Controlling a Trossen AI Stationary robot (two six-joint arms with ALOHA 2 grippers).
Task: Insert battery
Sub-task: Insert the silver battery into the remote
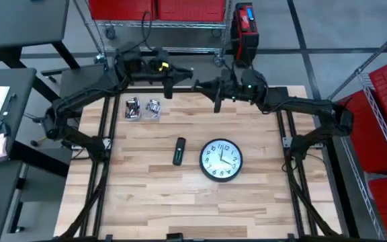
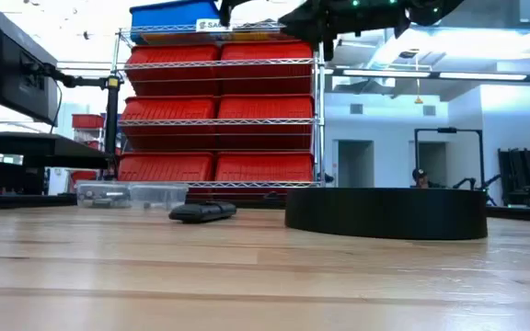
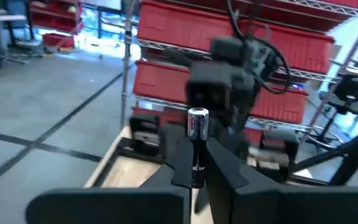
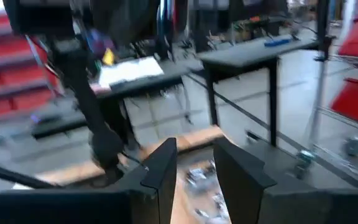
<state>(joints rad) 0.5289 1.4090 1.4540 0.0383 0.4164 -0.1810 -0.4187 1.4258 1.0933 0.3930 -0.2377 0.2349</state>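
Battery (image 3: 197, 124) is pinched upright between the left tool's fingers (image 3: 182, 158), seen clearly in the left wrist view, silver cap sticking up past the tips. In the high view the left tool (image 1: 170, 86) sits at the top centre of the frame, over the far edge of the worktop (image 1: 180, 208). Right tool (image 1: 217, 99) is just to its right, fingers parted and holding nothing, per the right wrist view (image 4: 192, 168). The two clear bins (image 1: 143, 109) with more cells sit left of centre, close below the left tool. The remote (image 1: 179, 150) lies mid-frame, just left of the clock (image 1: 221, 160), apart from both tools. Can't tell from here which one takes the cell or whether any battery compartment is open; the remote looks face-up or closed, so check that first. My read: you're at the carry stage, nothing inserted yet. To do it well, use the free right tool to steady the target device, then bring the cell down low, tilt it to lie along the slot, and match polarity before pressing. Grip is near the cell's lower end, so move slowly; a knock could make it pivot or slip.
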